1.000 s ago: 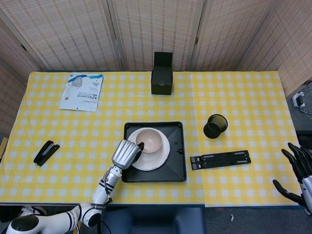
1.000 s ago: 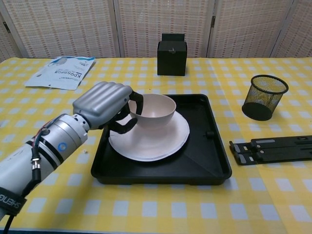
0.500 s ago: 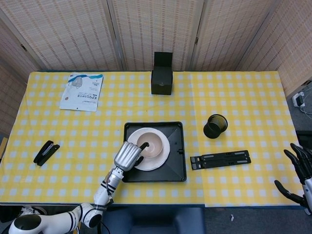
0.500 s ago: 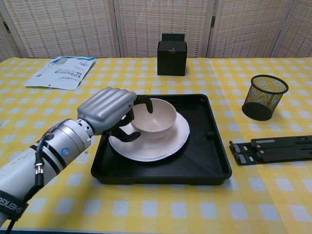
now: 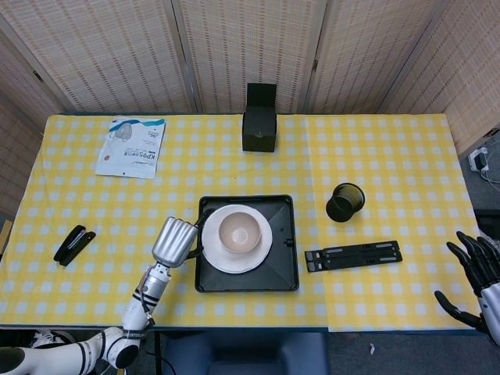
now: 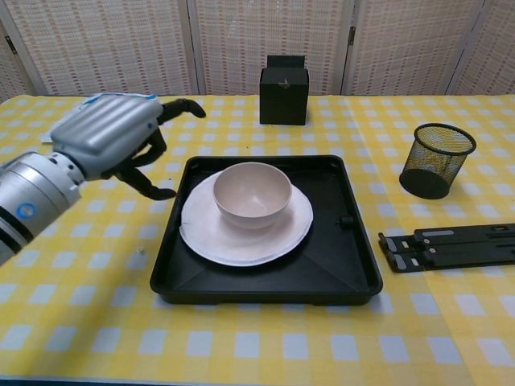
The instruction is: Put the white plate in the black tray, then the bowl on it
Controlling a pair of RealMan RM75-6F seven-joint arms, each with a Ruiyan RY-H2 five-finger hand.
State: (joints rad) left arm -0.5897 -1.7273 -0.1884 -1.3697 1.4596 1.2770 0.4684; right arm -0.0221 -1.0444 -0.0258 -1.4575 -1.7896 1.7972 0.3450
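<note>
The white plate (image 5: 258,255) (image 6: 294,229) lies in the black tray (image 5: 283,234) (image 6: 338,265). A pale bowl (image 5: 238,232) (image 6: 252,195) stands upright on the plate. My left hand (image 5: 175,241) (image 6: 113,137) hovers left of the tray, apart from the bowl, fingers spread and holding nothing. My right hand (image 5: 478,275) shows only in the head view, at the far right edge off the table, fingers spread and empty.
A black box (image 5: 259,119) (image 6: 283,79) stands behind the tray. A mesh pen cup (image 5: 344,202) (image 6: 435,160) and a flat black stand (image 5: 353,255) (image 6: 451,244) lie to the right. A white packet (image 5: 131,147) sits far left, a black stapler (image 5: 73,245) near the left edge.
My left hand let go of the bowl, opened its fingers and drew back left out of the tray. The bowl stays on the plate. The right hand barely shifted.
</note>
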